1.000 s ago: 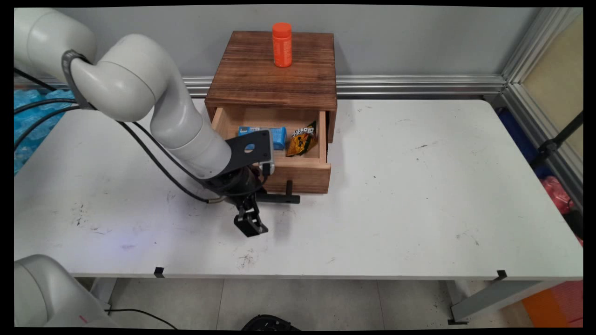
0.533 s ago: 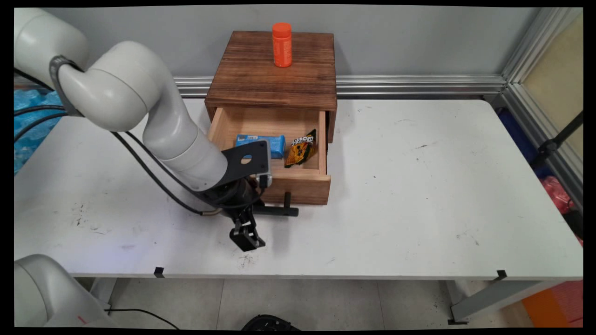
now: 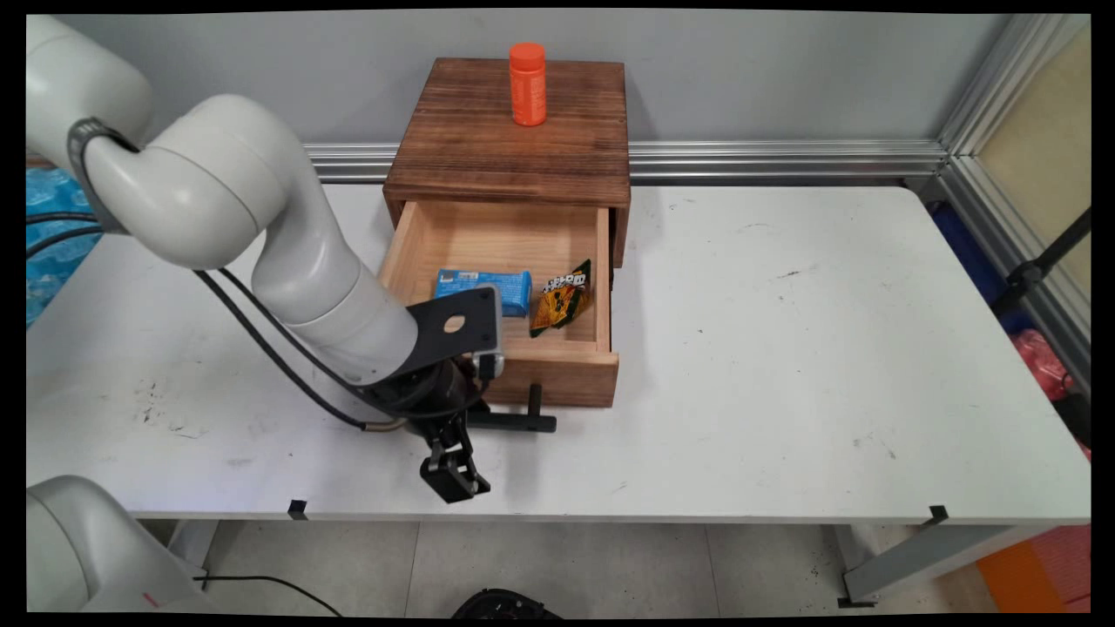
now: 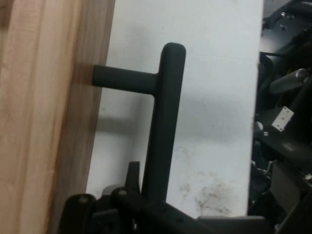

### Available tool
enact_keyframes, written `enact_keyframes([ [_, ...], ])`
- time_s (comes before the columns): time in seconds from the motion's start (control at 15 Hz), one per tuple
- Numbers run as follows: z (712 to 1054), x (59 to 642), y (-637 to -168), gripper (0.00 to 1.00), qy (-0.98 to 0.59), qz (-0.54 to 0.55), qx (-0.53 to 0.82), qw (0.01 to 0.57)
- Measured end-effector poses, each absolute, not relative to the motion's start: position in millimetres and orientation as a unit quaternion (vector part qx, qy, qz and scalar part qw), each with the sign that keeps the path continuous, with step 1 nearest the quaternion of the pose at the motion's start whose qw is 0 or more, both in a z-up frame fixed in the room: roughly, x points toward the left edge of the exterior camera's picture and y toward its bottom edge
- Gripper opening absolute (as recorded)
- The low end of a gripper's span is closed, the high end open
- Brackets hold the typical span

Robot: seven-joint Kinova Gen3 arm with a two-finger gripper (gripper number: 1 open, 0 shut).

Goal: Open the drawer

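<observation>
The fingers (image 3: pixel 462 427) are open at the black T-shaped handle (image 3: pixel 519 421) of the wooden drawer (image 3: pixel 557 374); its bar runs out from them toward 3 o'clock. The drawer stands pulled out of the dark wooden box (image 3: pixel 514 144) over the worktop (image 3: pixel 784 348), holding a blue packet (image 3: pixel 484 286) and an orange snack bag (image 3: pixel 562 299). An orange bottle (image 3: pixel 527 84) stands on the box at 12 o'clock.

Cabinet (image 3: pixel 514 131) at upper centre: dark stained wood, rough visible grain. Drawer (image 3: pixel 557 370): paler, smooth bare wood. Handle (image 4: pixel 163 126): matt black, smooth. Bottle (image 3: pixel 528 84): glossy orange plastic. Blue packet (image 3: pixel 488 289) and orange packet (image 3: pixel 562 299): shiny wrappers. Table (image 3: pixel 784 366): matt white, scuffed, dark marks. Gripper (image 3: pixel 453 475) at lower left: black, matt.
</observation>
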State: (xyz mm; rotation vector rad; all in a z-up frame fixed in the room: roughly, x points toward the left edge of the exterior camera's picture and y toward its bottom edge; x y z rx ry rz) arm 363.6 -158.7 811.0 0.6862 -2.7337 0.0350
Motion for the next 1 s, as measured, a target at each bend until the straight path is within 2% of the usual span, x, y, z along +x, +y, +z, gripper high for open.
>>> enact_keyframes([
  [1.0,805.7,346.1,-129.2,1.00,-0.958,-0.009,0.238,0.159],
])
